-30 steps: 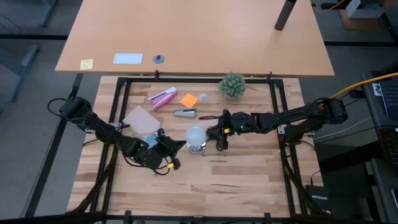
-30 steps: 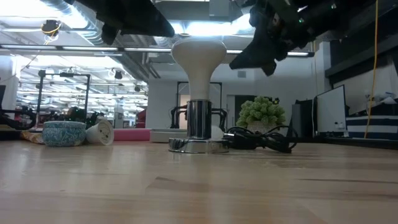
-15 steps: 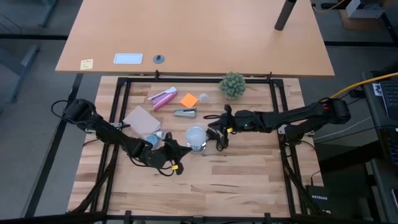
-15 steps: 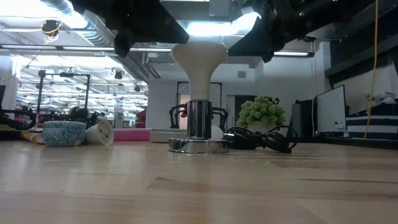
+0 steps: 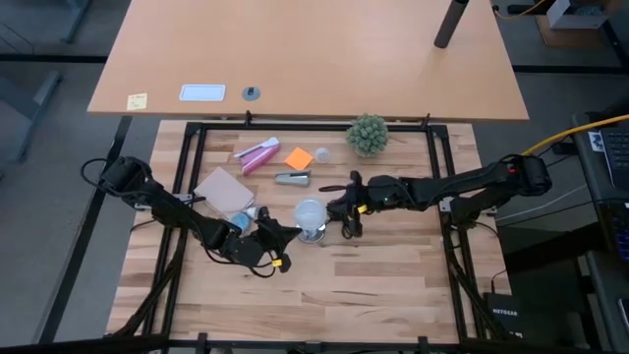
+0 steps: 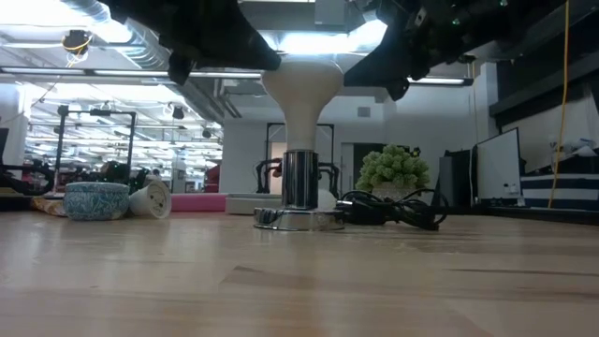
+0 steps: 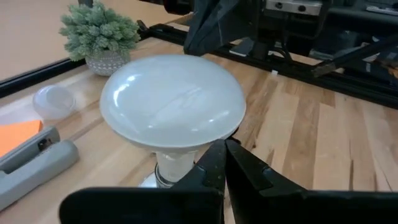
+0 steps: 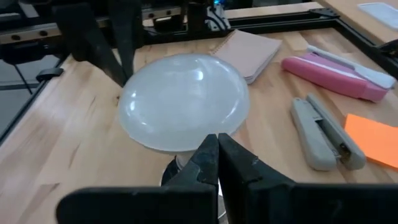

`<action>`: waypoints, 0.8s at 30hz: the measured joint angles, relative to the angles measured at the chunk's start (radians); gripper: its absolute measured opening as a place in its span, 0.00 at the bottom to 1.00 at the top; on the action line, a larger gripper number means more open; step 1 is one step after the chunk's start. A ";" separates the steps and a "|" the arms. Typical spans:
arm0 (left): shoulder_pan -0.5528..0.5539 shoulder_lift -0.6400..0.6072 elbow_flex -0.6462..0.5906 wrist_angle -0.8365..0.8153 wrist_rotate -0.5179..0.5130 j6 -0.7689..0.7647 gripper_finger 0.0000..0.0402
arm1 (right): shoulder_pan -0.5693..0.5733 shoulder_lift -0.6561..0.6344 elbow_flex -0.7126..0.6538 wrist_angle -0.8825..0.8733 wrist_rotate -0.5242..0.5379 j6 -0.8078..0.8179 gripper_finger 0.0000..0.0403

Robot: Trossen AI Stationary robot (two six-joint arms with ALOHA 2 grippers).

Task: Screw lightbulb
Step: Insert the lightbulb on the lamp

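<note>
Lightbulb (image 5: pixel 310 213) is sitting near the middle of the wooden worktop (image 5: pixel 393 285) in the high view, upright in a shiny metal socket (image 5: pixel 312 234). The left gripper (image 5: pixel 278 232) is reaching in from the left, its tips just beside the bulb, and the right gripper (image 5: pixel 341 206) is coming in from the right side, also close by. Behind them a grey stapler (image 5: pixel 292 179), an orange notepad (image 5: pixel 298 157), a pink case (image 5: pixel 257 154) and a green plant ball (image 5: pixel 367 134) are lying well apart from the bulb.

From table height, the lightbulb (image 6: pixel 299 89) is standing dome-up in the socket (image 6: pixel 299 192), a black cord (image 6: pixel 388 211) trailing beside it, both arms hanging dark at either side of the dome.

In the left wrist view, the left gripper (image 7: pixel 224 163) is pinched fully together, holding nothing, right at the dome's (image 7: pixel 173 102) lower edge.

In the right wrist view, the right gripper (image 8: pixel 217 154) is likewise closed and empty, its tips against the underside of the bulb (image 8: pixel 184 102).
</note>
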State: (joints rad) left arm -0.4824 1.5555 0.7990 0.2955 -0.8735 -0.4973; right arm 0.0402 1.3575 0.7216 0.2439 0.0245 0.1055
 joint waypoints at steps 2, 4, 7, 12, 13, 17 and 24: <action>0.000 0.000 0.000 -0.001 -0.002 0.000 0.00 | 0.000 0.000 0.000 -0.001 -0.009 0.000 0.01; 0.000 0.000 0.000 0.000 -0.003 0.000 0.00 | 0.000 0.000 0.000 -0.001 -0.010 0.001 0.01; 0.000 0.000 0.000 0.000 -0.005 0.000 0.00 | 0.000 0.000 0.000 -0.002 -0.009 0.002 0.01; 0.000 0.000 0.000 0.000 -0.005 0.000 0.00 | -0.001 0.000 0.000 -0.001 0.085 -0.004 0.01; 0.000 0.000 0.000 0.000 -0.005 0.000 0.00 | -0.002 0.000 0.000 -0.001 0.096 -0.005 0.01; 0.000 0.000 0.000 0.001 -0.005 0.000 0.00 | -0.002 0.010 0.000 0.023 0.098 -0.008 0.01; 0.000 0.000 0.000 0.000 -0.005 -0.001 0.00 | -0.002 0.049 -0.001 0.093 0.099 -0.032 0.01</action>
State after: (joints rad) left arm -0.4824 1.5555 0.7990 0.2958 -0.8783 -0.4980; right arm 0.0387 1.4062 0.7208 0.3374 0.1230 0.0738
